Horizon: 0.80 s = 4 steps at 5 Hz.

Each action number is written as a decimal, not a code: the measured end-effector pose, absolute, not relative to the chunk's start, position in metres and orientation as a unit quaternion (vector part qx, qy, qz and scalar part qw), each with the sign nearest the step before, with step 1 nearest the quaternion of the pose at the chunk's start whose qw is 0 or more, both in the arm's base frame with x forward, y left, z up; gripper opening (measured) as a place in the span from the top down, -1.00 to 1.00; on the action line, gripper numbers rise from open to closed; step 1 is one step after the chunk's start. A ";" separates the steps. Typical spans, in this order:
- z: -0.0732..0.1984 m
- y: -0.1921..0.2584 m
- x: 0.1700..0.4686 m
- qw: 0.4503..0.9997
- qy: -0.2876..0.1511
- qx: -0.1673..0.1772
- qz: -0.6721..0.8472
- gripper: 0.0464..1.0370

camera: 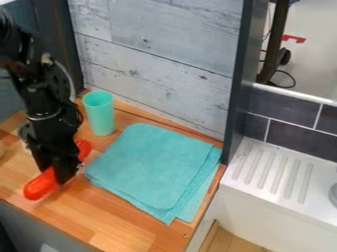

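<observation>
Camera view: looks like the grasping step, fingers (65, 170) at the orange thing (41, 185); can't tell if gripped, so secure hold first imo.

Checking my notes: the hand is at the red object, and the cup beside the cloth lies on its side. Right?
Not quite: the camera view shows the cup beside the cloth standing upright. The hand is at the red object.

A single fixed camera looks down at a slant from above the wooden surface (109, 224), facing the whitewashed plank wall (158, 59), close enough to take in the ribbed white drainer (273, 172) at right.
</observation>
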State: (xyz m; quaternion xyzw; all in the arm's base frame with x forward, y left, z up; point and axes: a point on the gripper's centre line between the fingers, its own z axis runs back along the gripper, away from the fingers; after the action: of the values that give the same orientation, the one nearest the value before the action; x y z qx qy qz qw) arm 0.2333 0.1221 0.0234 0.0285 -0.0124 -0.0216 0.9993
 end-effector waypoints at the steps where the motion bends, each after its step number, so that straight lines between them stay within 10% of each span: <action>1: 0.018 0.130 0.237 0.999 -0.018 0.031 -0.012 0.00; 4: 0.014 0.148 0.236 0.999 -0.022 0.021 0.012 -0.15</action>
State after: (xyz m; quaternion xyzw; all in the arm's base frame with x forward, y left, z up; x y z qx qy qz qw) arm 0.2362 0.1483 0.0138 0.0207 -0.0225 0.0117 0.9995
